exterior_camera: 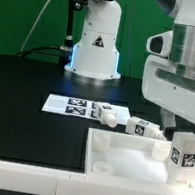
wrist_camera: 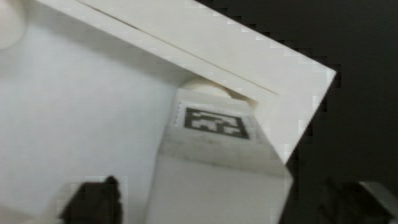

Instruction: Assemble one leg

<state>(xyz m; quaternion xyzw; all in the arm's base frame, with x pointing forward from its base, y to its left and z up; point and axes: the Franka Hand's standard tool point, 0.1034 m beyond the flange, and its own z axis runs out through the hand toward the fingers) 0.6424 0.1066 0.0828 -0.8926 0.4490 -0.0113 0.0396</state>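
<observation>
The leg (exterior_camera: 184,151) looks like smooth white plastic, faintly glossy, its tag matt print; the square panel (exterior_camera: 122,156) shows the same white plastic; the table (exterior_camera: 24,105) is matt black.

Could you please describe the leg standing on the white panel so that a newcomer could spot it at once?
Find the large white panel at the front of the black table and follow it to its corner on the exterior view's right, beneath the gripper. The leg stands upright there, between the fingers; the other legs lie loose on the table behind the panel.
</observation>
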